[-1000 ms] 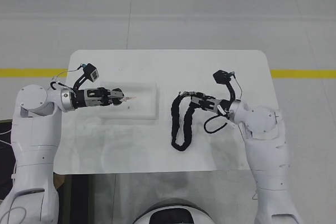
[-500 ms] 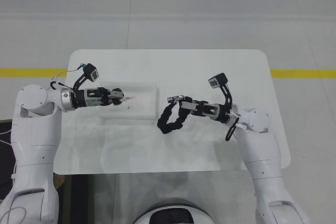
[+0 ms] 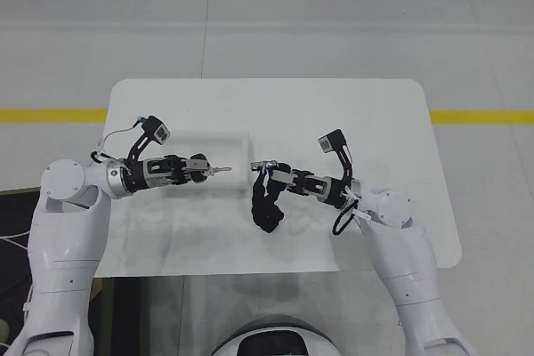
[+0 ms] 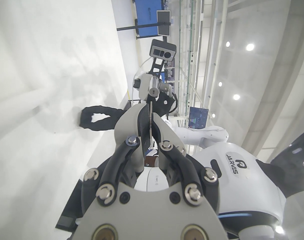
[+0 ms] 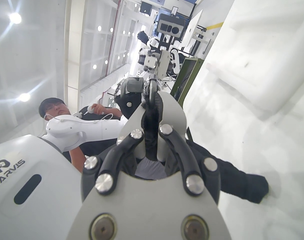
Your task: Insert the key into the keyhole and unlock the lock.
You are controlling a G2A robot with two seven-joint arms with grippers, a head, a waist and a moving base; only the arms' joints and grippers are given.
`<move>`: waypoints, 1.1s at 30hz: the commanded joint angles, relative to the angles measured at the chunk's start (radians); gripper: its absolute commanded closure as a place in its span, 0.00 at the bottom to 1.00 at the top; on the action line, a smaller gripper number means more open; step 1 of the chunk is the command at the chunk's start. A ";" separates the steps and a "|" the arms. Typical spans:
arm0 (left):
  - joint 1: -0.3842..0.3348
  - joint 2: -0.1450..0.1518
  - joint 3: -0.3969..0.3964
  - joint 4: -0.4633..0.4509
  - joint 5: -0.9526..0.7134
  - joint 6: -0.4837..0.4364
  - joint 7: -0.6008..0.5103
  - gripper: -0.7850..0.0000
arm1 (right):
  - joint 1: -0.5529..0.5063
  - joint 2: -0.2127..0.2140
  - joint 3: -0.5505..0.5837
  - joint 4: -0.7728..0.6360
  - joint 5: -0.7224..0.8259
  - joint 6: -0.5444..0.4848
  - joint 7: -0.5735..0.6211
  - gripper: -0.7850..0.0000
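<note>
You are holding the key (image 3: 221, 168) pinched flat between the closed fingers of the left hand (image 3: 205, 167). Its blade is sticking out past the fingertips and pointing across at the other arm, so the tip is leading and no part of the hand is meeting the lock first. The right hand (image 3: 280, 171) is clamping the lock (image 3: 263, 165) by its black sleeve, just behind the metal head, and presenting the keyhole (image 4: 154, 91) toward the key. In the left wrist view that round face is sitting just beyond the blade's tip and roughly in line with it, which I am judging to be the reason for both poses. Key and lock are hanging near each other but apart, above the right end of the raised white pad (image 3: 236, 144) and off the surface (image 3: 338, 116). The lock's black cable (image 3: 265, 209) is trailing down from the right hand and resting in a loop on the surface just beside the pad's edge, so it may tug on the head when you close the gap. Open room is lying on the far side and to the right, and the near edge is sitting well beyond the loop. What is remaining is looking like a short straight push along the blade's line.
</note>
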 commanded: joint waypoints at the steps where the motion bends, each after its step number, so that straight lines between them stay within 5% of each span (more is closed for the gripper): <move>1: 0.002 0.001 0.000 -0.008 -0.011 -0.018 0.012 1.00 | 0.007 0.000 -0.014 0.009 -0.006 0.008 -0.011 1.00; 11: 0.024 0.004 0.007 -0.009 -0.042 -0.092 0.053 1.00 | 0.033 0.000 -0.062 0.044 0.035 0.015 -0.028 1.00; 33: 0.010 0.017 0.053 0.000 -0.005 -0.074 0.052 1.00 | 0.034 0.010 -0.090 0.052 0.034 -0.021 -0.053 1.00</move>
